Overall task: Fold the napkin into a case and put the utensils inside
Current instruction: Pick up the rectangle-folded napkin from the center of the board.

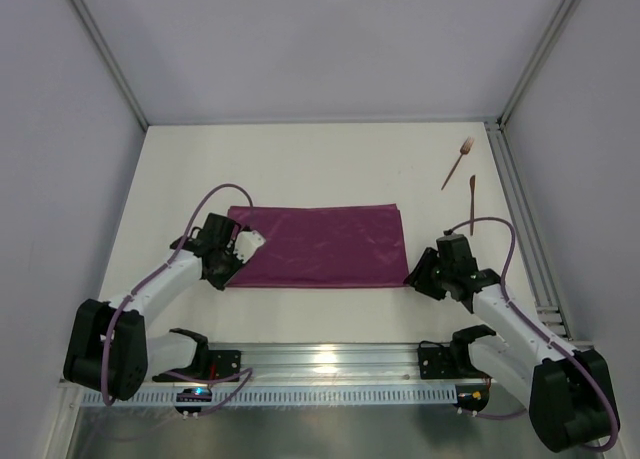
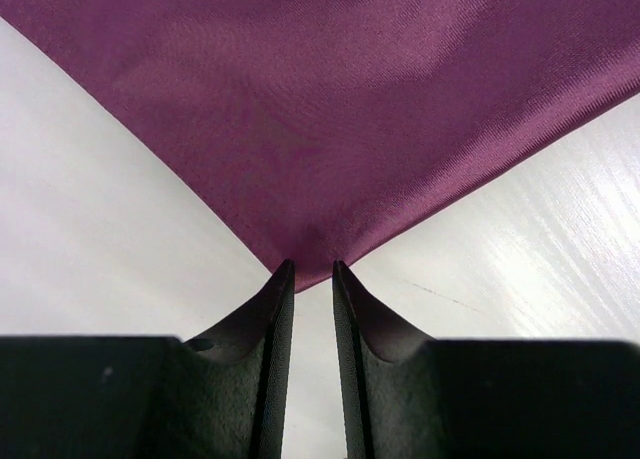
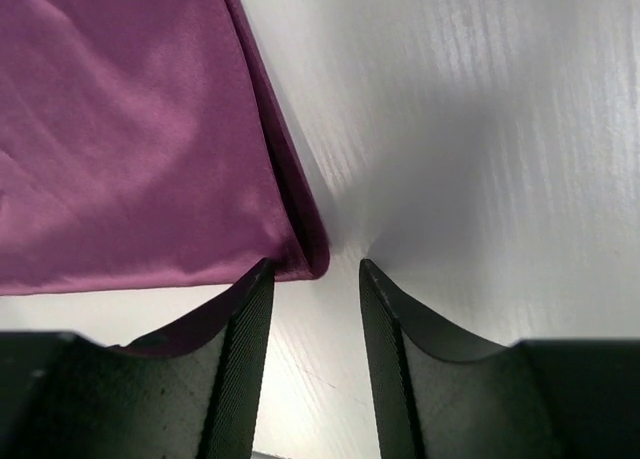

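At near corners of napkin (image 1: 320, 247): my left gripper (image 2: 312, 271) jaws a slit apart, corner tip between; right gripper (image 3: 314, 269) open, corner between. Looks limp & slick, so pinch corners, both layers.

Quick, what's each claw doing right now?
Left claw: open just a crack, napkin corner at its tips, not pinched.
Right claw: open, napkin corner between its tips, holding nothing.

My two arms reach forward and angle inward, wrists tipped down. The left end effector (image 2: 310, 267) has its fingers (image 2: 270, 324) a narrow slit apart; the right end effector (image 3: 315, 264) is parted wider.
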You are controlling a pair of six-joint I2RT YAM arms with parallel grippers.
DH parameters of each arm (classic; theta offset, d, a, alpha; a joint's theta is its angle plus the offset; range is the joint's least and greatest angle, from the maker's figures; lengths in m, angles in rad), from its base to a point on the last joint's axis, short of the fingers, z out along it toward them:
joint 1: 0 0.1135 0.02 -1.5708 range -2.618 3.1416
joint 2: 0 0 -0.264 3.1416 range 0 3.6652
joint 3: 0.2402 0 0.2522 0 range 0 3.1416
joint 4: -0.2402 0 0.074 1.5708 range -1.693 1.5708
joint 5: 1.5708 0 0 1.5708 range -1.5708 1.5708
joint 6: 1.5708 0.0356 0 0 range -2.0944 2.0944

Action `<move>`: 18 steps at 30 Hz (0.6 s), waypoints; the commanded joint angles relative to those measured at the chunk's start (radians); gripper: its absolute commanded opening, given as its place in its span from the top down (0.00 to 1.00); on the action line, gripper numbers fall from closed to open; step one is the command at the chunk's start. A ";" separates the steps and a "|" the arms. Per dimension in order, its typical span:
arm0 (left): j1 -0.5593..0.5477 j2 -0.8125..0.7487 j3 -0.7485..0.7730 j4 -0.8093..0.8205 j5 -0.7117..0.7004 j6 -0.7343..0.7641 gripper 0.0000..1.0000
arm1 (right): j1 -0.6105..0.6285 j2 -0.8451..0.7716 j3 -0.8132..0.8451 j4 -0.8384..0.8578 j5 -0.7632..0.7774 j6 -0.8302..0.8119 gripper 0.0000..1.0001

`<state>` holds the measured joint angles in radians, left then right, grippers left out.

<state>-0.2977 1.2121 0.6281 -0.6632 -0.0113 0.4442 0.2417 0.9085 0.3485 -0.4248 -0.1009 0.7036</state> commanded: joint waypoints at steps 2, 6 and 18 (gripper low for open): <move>0.005 -0.020 0.018 -0.001 -0.012 -0.013 0.76 | -0.002 0.035 -0.042 0.081 -0.057 0.051 0.57; 0.005 -0.023 0.016 0.002 -0.009 -0.015 0.76 | -0.002 0.010 -0.063 0.098 -0.051 0.080 0.59; 0.006 -0.045 0.012 0.000 -0.007 -0.016 0.76 | -0.004 0.013 -0.059 0.138 0.009 0.100 0.83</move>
<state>-0.2977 1.2011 0.6281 -0.6636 -0.0170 0.4438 0.2401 0.9165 0.2909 -0.2939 -0.1326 0.8001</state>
